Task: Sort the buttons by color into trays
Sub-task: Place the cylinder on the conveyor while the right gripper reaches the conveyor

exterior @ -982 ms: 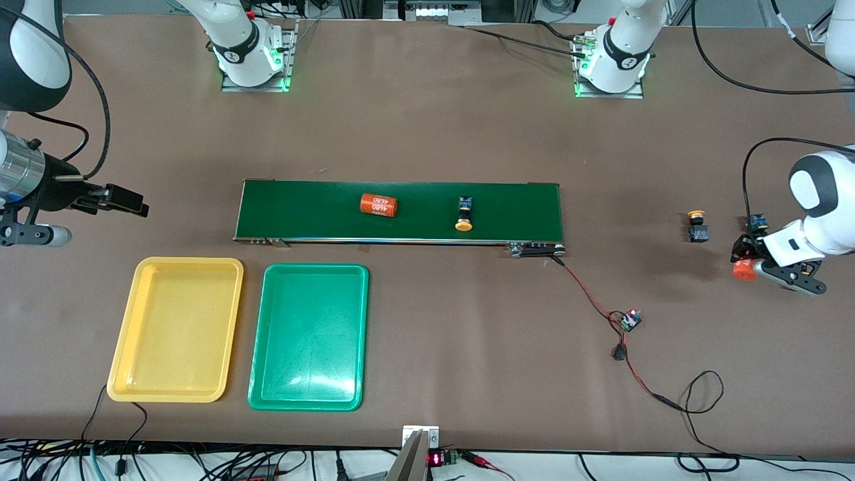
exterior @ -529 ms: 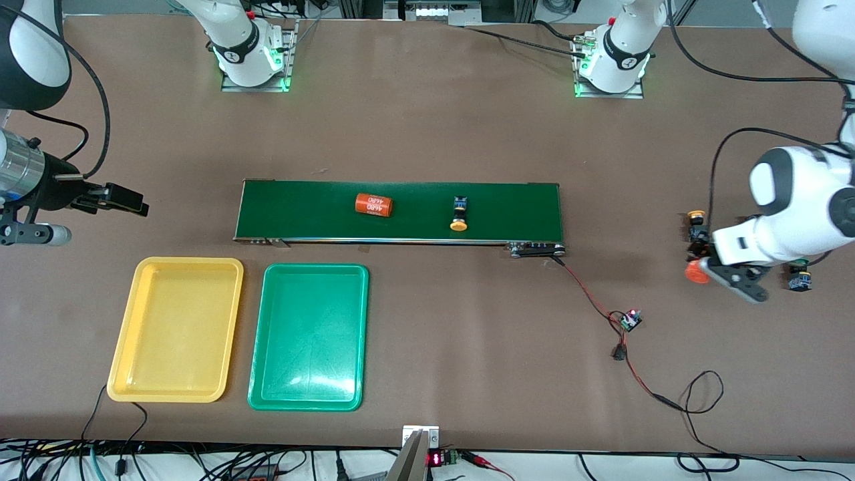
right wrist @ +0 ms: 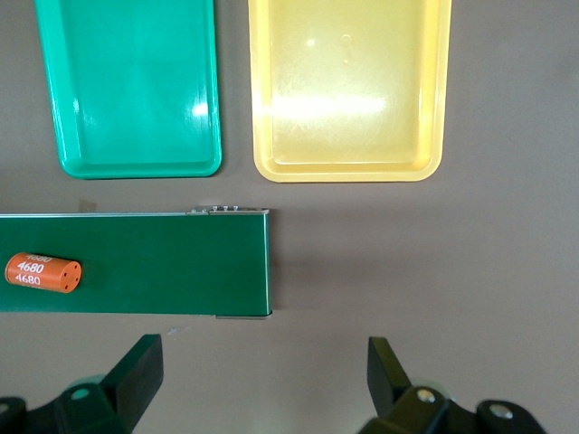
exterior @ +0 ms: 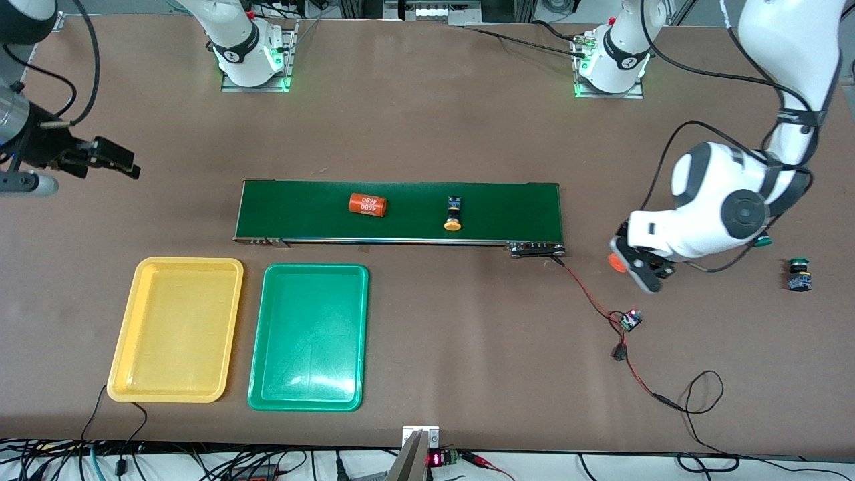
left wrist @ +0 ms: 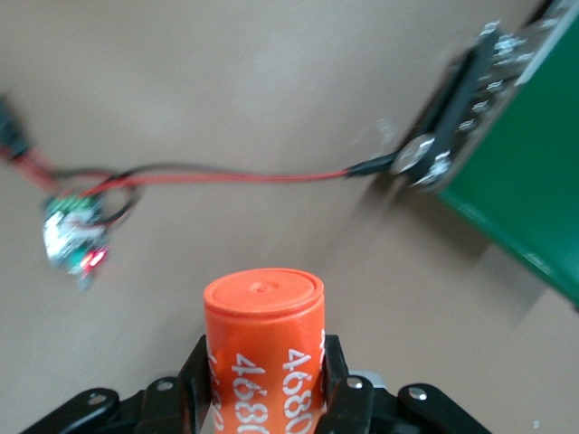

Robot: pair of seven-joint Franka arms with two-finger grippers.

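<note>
Two hands: left hand [left wrist: 264, 398] clamps orange cylinder with white print [left wrist: 263, 348] above brown tabletop [exterior: 467, 334] by conveyor end; right hand [right wrist: 262, 375] wide open, empty, waiting; yellow-capped button [exterior: 454, 214] on dark-green belt [exterior: 300, 210]; green-capped button [exterior: 798, 274] on tabletop toward the left arm's end.

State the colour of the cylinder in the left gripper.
Orange with white numerals; the cylinder shows best in the left wrist view.
</note>
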